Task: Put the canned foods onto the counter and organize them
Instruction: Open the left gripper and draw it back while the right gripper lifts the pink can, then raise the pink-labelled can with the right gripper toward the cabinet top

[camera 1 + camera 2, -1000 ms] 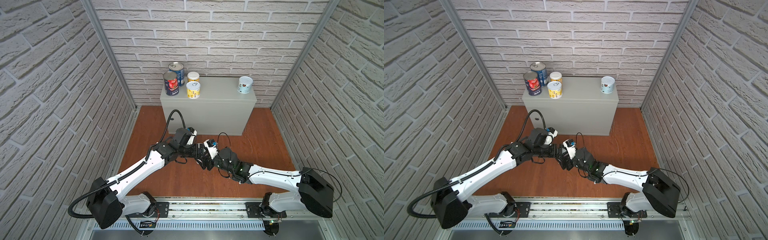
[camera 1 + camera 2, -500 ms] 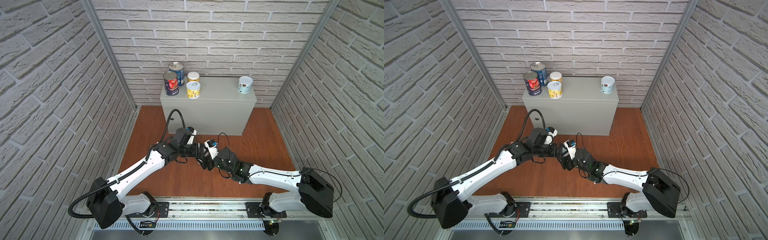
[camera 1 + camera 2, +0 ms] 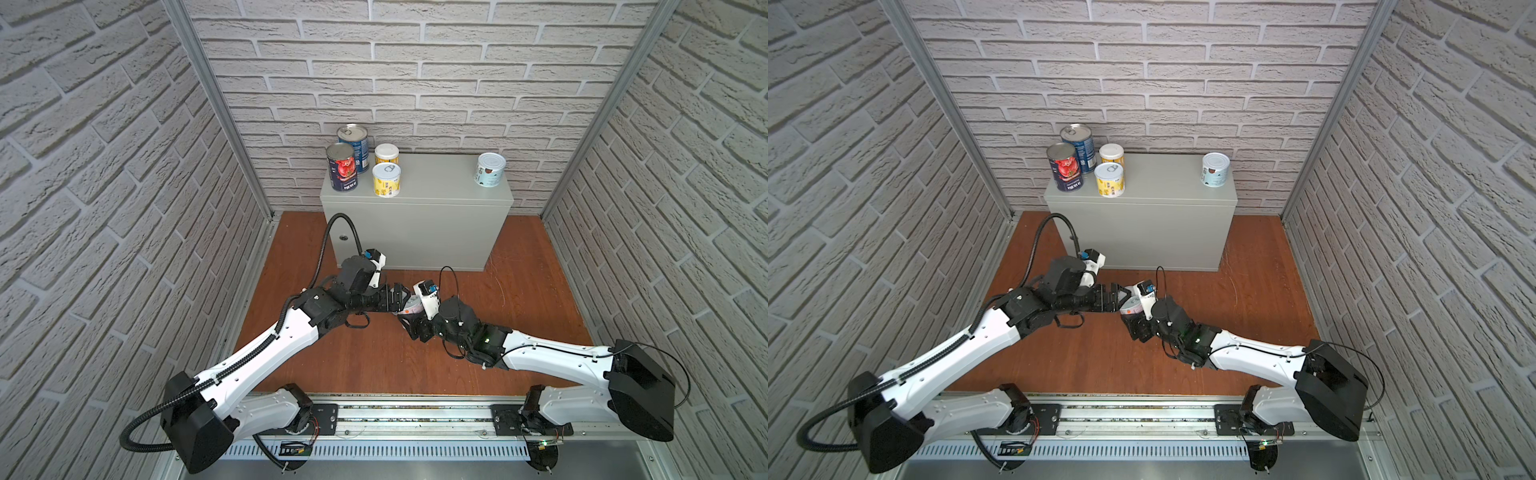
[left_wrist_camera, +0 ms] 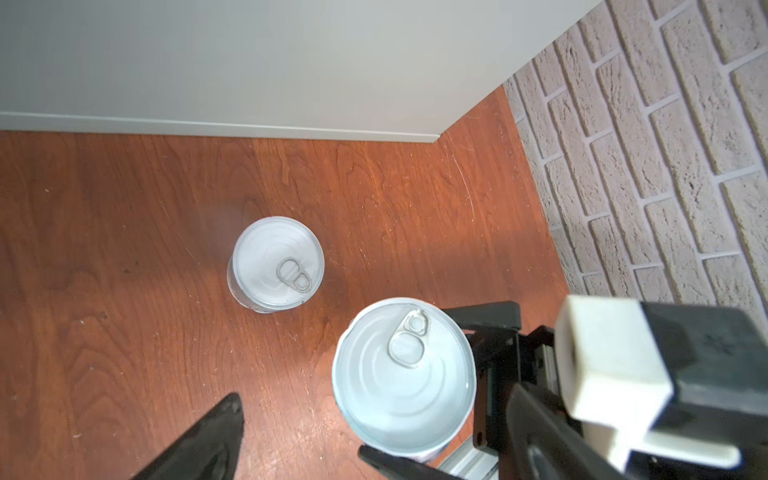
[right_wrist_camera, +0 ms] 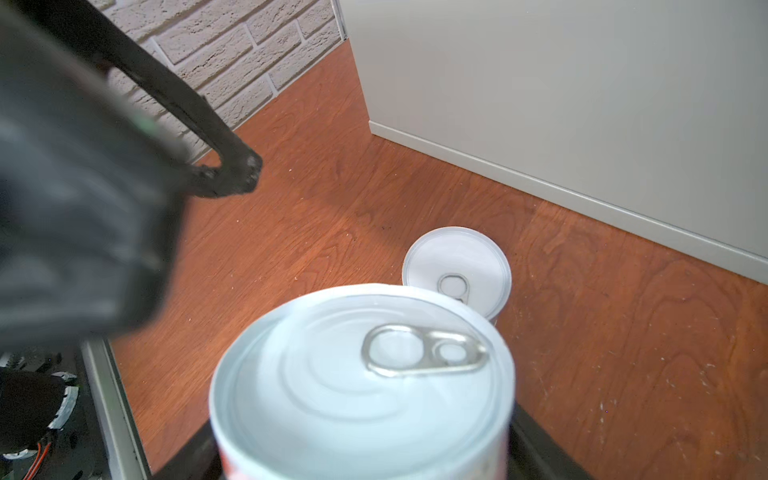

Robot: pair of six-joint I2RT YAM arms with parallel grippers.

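Note:
My right gripper (image 3: 409, 312) is shut on a short pink can with a white lid (image 3: 413, 308), (image 5: 361, 386), held upright above the floor. My left gripper (image 3: 398, 296) stands open right beside it; one of its fingers (image 4: 208, 440) shows in the left wrist view next to the held can (image 4: 403, 374). Another white-lidded can (image 4: 277, 264), (image 5: 457, 266) stands on the floor near the counter (image 3: 415, 232); in both top views the arms hide it. On the counter stand a tomato can (image 3: 343, 168), a blue can (image 3: 354, 143), two yellow cans (image 3: 386, 179) and a pale blue can (image 3: 489, 169).
Brick-pattern walls (image 3: 104, 166) close in the reddish-brown floor (image 3: 519, 299) on three sides. The counter stands against the back wall. The arm bases sit on a metal rail (image 3: 415, 415) along the front edge.

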